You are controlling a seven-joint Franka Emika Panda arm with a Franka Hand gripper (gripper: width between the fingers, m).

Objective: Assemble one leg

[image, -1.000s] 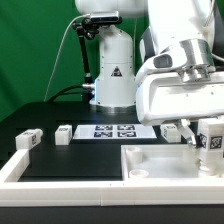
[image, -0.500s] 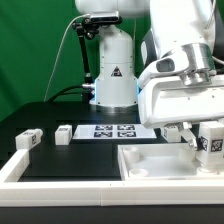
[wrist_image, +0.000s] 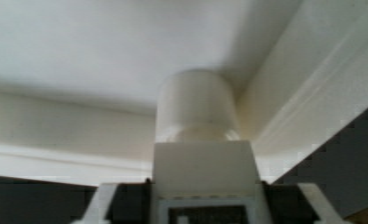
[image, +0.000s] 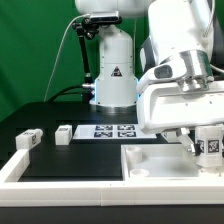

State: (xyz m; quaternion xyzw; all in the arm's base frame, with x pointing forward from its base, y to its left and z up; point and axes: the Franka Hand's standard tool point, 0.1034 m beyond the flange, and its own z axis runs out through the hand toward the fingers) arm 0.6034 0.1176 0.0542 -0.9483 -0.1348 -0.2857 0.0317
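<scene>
exterior view first: my gripper (image: 203, 141) is down in the lower right of the frame, fingers pinched in on the leg (image: 212, 149). the leg's tag faces the camera and it stands upright in the socket at the right-hand corner of the panel (image: 150, 160). can't tell from here if it's tight yet. a spare leg (image: 28, 139) sits off at the left edge and the marker board (image: 113, 129) is mid-frame, both well out of the way. wrist view: the leg (wrist_image: 199, 130) fills the middle, round end pointing at the panel (wrist_image: 74, 60) close beside a raised edge. i can see my fingertips here. my take: keep the leg dead upright, that round end is already in the corner recess, so open the fingers and let go without tipping it against that edge.
</scene>
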